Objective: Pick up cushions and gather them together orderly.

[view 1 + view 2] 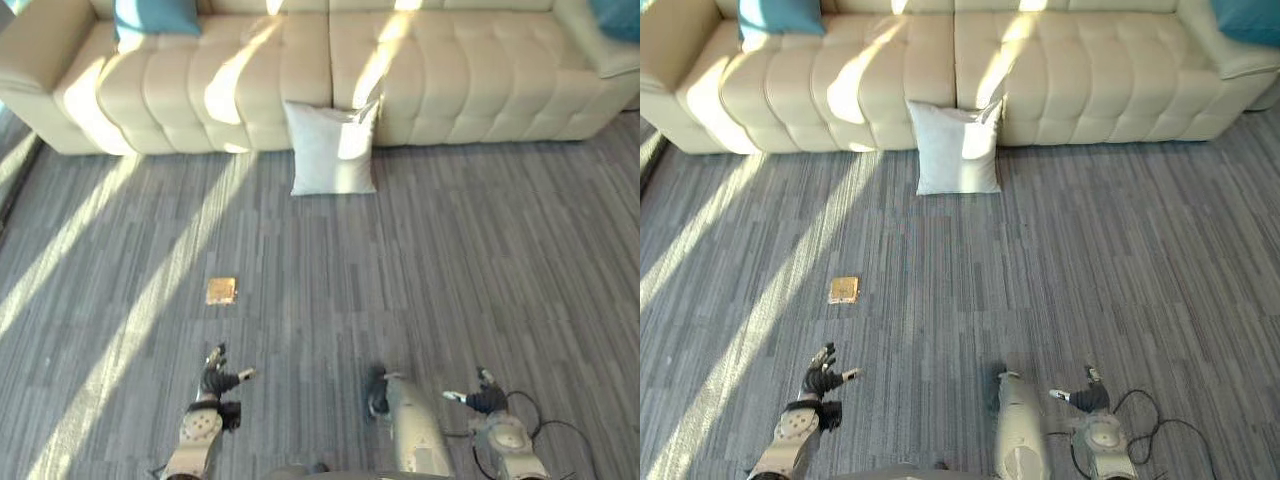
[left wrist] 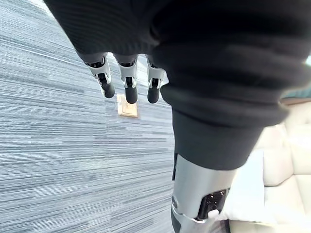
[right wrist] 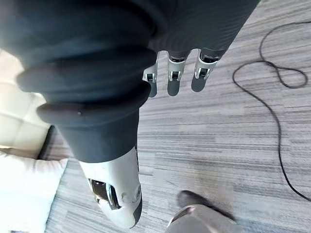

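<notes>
Fingers [image 2: 130,91] of the left hand [image 1: 214,381] and of the right hand [image 1: 484,400] hang straight and loosely apart, holding nothing. The sofa [image 1: 470,80] spans the far side. The white cushion [image 1: 331,150] stands on the floor against the middle of the sofa's front edge. Teal cushions sit at its left end [image 1: 155,15] and right corner [image 1: 615,15]. I would approach the white cushion squarely, skirting the floor plate [image 1: 221,290], and grip both its side edges.

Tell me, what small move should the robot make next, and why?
Probably a step forward toward the white cushion, which leans against the sofa on the floor, far ahead of both hands. The left hand and right hand hang open and empty, so it likely cannot reach it yet.
</notes>
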{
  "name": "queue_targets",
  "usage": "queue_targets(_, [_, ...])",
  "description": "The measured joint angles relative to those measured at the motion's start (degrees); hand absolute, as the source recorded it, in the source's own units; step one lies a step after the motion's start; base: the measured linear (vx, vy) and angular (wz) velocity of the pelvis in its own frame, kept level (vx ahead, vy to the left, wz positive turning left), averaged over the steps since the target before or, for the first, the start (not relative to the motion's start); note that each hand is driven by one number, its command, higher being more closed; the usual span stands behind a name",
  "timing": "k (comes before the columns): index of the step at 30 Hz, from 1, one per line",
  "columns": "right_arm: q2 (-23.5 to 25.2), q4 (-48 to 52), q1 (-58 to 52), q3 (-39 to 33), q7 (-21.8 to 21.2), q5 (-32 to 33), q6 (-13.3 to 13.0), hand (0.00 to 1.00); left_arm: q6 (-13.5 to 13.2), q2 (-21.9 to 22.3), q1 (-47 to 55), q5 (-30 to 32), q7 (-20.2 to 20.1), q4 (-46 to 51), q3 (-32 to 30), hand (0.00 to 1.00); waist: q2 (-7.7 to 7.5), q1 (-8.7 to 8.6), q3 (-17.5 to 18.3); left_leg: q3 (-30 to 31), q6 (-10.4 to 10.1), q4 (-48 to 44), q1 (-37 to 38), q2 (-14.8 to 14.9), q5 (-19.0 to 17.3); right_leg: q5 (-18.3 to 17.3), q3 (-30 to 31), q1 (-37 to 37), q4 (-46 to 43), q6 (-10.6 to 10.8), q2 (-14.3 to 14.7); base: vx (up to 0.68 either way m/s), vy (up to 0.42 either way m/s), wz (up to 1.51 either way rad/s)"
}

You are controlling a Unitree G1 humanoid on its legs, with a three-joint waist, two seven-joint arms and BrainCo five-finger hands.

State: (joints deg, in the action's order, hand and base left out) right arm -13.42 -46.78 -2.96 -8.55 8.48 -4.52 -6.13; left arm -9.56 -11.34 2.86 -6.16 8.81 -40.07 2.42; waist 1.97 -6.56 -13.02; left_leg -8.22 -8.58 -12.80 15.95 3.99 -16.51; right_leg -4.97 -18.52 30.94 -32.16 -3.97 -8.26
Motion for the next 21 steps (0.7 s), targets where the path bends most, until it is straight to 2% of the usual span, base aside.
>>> queue_targets(1, [-0.01, 0.68, 0.02, 0.09, -0.10, 0.00, -0.01, 0.00, -0.02, 0.20, 0.12, 0.02, -0.02, -0.15, 0.02, 0.00, 0.27, -0.41, -0.20, -0.95, -3.88, -13.30, -4.87, 2.17, 4.45, -3.02, -0.76, -3.06, -0.08, -0.39, 0.57, 0.67, -0.307, 0.20])
queue_targets(2, [-0.12, 0.78, 0.07, 0.20, -0.19, 0.08, -0.02, 0.00, -0.01, 0.69, 0.61, 0.02, -0.11, -0.44, -0.44, 0.00, 0.68, -0.06, -0.66, -1.55, -4.65, -28.79, -10.69, 5.77, 10.05, -4.50, -1.19, -8.54, 2.79, -0.70, 2.31, 0.80, -0.356, 0.06])
queue_targets(3, [-0.06, 0.74, 0.08, 0.32, -0.17, 0.44, -0.06, 0.00, -0.01, 0.83, 1.03, 0.00, -0.20, -0.56, -0.48, 0.00, 0.81, 0.55, -0.90, -2.85, -2.76, -38.69, -14.37, 8.54, 8.65, -5.00, -1.11, -13.31, 5.66, -0.92, 4.00, 0.77, -0.313, -0.30])
queue_targets(4, [0.03, 0.54, 0.07, 0.37, -0.14, 1.26, -0.28, 0.00, -0.01, 1.04, 1.19, -0.04, -0.28, -0.74, -0.54, 0.00, 0.04, 1.58, -1.28, -5.31, 0.69, -46.39, -17.95, 10.53, 6.58, -5.10, -0.23, -19.41, 9.57, -1.02, 4.98, 0.60, -0.211, -0.36])
queue_targets(5, [-0.01, 0.61, 0.09, 0.35, -0.08, 1.86, -0.41, 0.00, -0.05, 1.20, 1.22, -0.04, -0.34, -0.74, -0.58, 0.00, -0.29, 2.14, -1.43, -6.58, 1.75, -47.64, -19.87, 11.06, 5.93, -5.12, 0.04, -22.27, 11.75, -0.98, 5.17, 0.59, -0.156, -0.34])
queue_targets(6, [-0.09, 0.78, 0.10, 0.27, 0.07, 2.27, -0.48, 0.00, -0.45, 1.28, 1.33, -0.08, -0.59, -0.67, -0.64, 0.00, -1.26, 2.68, -1.60, -9.45, 3.02, -46.92, -23.82, 11.49, 5.16, -5.28, 1.03, -27.50, 16.51, -0.67, 5.32, 0.46, -0.097, -0.20])
queue_targets(7, [-0.19, 0.84, 0.22, 0.28, 0.07, 2.27, -0.51, 0.00, -0.58, 1.28, 1.46, -0.11, -0.79, -0.43, -0.74, 0.00, -1.56, 2.92, -1.73, -10.71, 3.51, -45.54, -25.99, 11.75, 4.85, -5.25, 1.48, -29.35, 18.46, -0.52, 5.40, 0.67, -0.085, -0.47])
queue_targets(8, [-0.24, 0.77, 0.82, 0.12, 0.06, 2.26, -0.49, 0.00, -0.83, 1.30, 2.01, -0.45, -1.09, 0.16, -1.10, 0.00, -0.97, 3.93, -1.55, -13.40, 4.38, -38.75, -30.77, 11.73, 4.25, -5.08, 3.22, -33.26, 22.01, 0.06, 5.55, 0.55, -0.029, -0.57])
queue_targets(9, [-0.26, 0.59, 1.13, 0.12, 0.05, 2.25, -0.48, 0.00, -0.85, 1.56, 2.36, -0.47, -1.11, 0.23, -1.54, 0.00, -1.45, 4.37, -1.84, -14.04, 4.44, -34.69, -32.19, 11.31, 4.21, -5.06, 4.24, -34.45, 23.06, 0.11, 5.53, 0.65, 0.013, -0.82])
queue_targets(10, [-0.05, 0.40, 1.84, 0.08, 0.05, 2.23, -0.45, 0.00, -0.85, 2.06, 3.03, -0.50, -1.12, 0.21, -2.63, 0.00, -1.47, 4.62, -1.95, -13.20, 3.65, -22.74, -33.70, 8.83, 4.92, -5.36, 5.51, -37.16, 24.92, 0.99, 4.94, 0.55, 0.078, -0.82])
queue_targets(11, [-0.05, 0.41, 1.91, 0.04, 0.09, 2.20, -0.54, 0.00, -0.85, 2.29, 4.11, -0.54, -1.09, 0.21, -2.78, 0.00, -1.11, 4.67, -1.85, -10.88, 1.78, -8.49, -33.55, 6.34, 7.84, -6.19, 6.71, -40.06, 26.88, 2.53, 4.70, 0.56, 0.117, -0.80])
queue_targets(12, [-0.18, 0.42, 1.75, 0.05, 0.13, 2.19, -0.63, 0.00, -0.87, 2.41, 4.63, -0.54, -1.07, 0.23, -2.77, 0.00, -0.55, 4.73, -1.61, -9.87, 1.51, -2.51, -33.37, 5.75, 10.07, -6.82, 7.42, -41.21, 27.85, 3.58, 4.99, 0.57, 0.205, -0.71])
queue_targets(13, [-0.48, 0.39, 1.24, 0.04, 0.15, 2.19, -0.91, 0.00, -0.85, 2.56, 5.19, -0.60, -1.04, 0.10, -2.76, 0.00, 0.60, 4.87, -1.20, -8.49, 2.59, 1.15, -34.15, 5.99, 13.96, -8.27, 8.27, -43.22, 28.78, 5.47, 5.56, 0.61, 0.274, -0.72])
queue_targets(14, [-0.17, 0.29, 0.11, 0.18, 0.21, 2.17, -0.89, 0.00, -0.66, 2.67, 5.25, -0.98, -0.88, -0.52, -2.83, 0.00, 0.65, 5.50, -0.31, -7.22, 7.05, -2.38, -34.05, 5.25, 19.87, -9.86, 9.76, -45.34, 28.76, 7.10, 4.82, 0.75, 0.330, -0.52])
queue_targets(15, [0.52, 0.44, -0.85, 0.16, 0.24, 2.04, -0.95, 0.00, -0.69, 2.96, 4.86, -0.94, -0.91, -0.42, -2.86, 0.00, -1.18, 5.37, 0.51, -7.11, 8.98, -4.85, -34.32, 2.88, 16.64, -10.40, 9.35, -45.13, 25.84, 8.00, 1.89, 0.64, 0.262, -0.21])
queue_targets(16, [0.56, 0.36, -1.39, 0.15, 0.24, 2.02, -0.95, 0.00, -0.74, 3.35, 4.32, -0.92, -1.01, -0.37, -2.73, 0.00, -1.63, 5.04, 0.77, -7.02, 9.88, -6.19, -34.55, 2.12, 15.52, -10.53, 9.29, -44.08, 23.02, 8.22, 0.87, 0.62, 0.232, 0.22])
queue_targets(17, [0.77, 0.01, -2.00, 0.11, 0.20, 1.69, -0.88, 0.00, -0.75, 3.91, 3.79, -0.91, -1.06, -0.33, -2.64, 0.00, -2.19, 4.50, 0.96, -7.29, 10.34, -8.44, -34.19, 1.43, 12.79, -10.43, 9.58, -41.53, 15.30, 8.45, -0.95, 0.60, 0.230, 0.26])
queue_targets(18, [1.44, -0.24, -2.39, 0.07, 0.16, 1.66, -0.73, 0.00, -0.68, 3.77, 3.81, -0.91, -1.05, -0.53, -2.64, 0.00, -3.21, 4.19, 1.02, -7.48, 10.68, -9.63, -32.30, -0.05, 9.96, -9.03, 10.86, -37.83, 3.68, 10.86, -3.17, 0.60, 0.229, 0.24])
queue_targets(19, [1.89, -0.25, -2.57, 0.12, 0.14, 1.65, -0.71, 0.00, -0.60, 3.54, 3.82, -0.90, -1.05, -0.56, -2.64, 0.00, -3.94, 4.13, 0.92, -7.52, 10.96, -9.36, -30.69, -1.01, 8.90, -6.78, 11.94, -35.17, -3.32, 13.49, -4.55, 0.59, 0.198, 0.29])
queue_targets(20, [2.64, -0.32, -2.75, 0.31, 0.05, 1.62, -0.66, 0.00, -0.28, 3.04, 3.52, -0.88, -1.01, -0.60, -2.53, 0.00, -4.73, 3.93, 0.86, -7.15, 11.58, -8.08, -26.92, -2.47, 6.87, -2.60, 14.42, -29.81, -16.92, 17.13, -6.18, 0.48, 0.117, 0.29])
queue_targets(21, [2.87, -0.77, -2.86, 0.41, 0.01, 1.62, -0.67, 0.00, -0.20, 2.90, 3.27, -0.88, -0.97, -0.94, -2.46, 0.00, -4.70, 3.92, 0.81, -6.71, 11.78, -7.51, -24.86, -2.85, 5.99, -3.95, 15.08, -27.33, -22.68, 16.15, -6.30, 0.57, 0.087, 0.28])
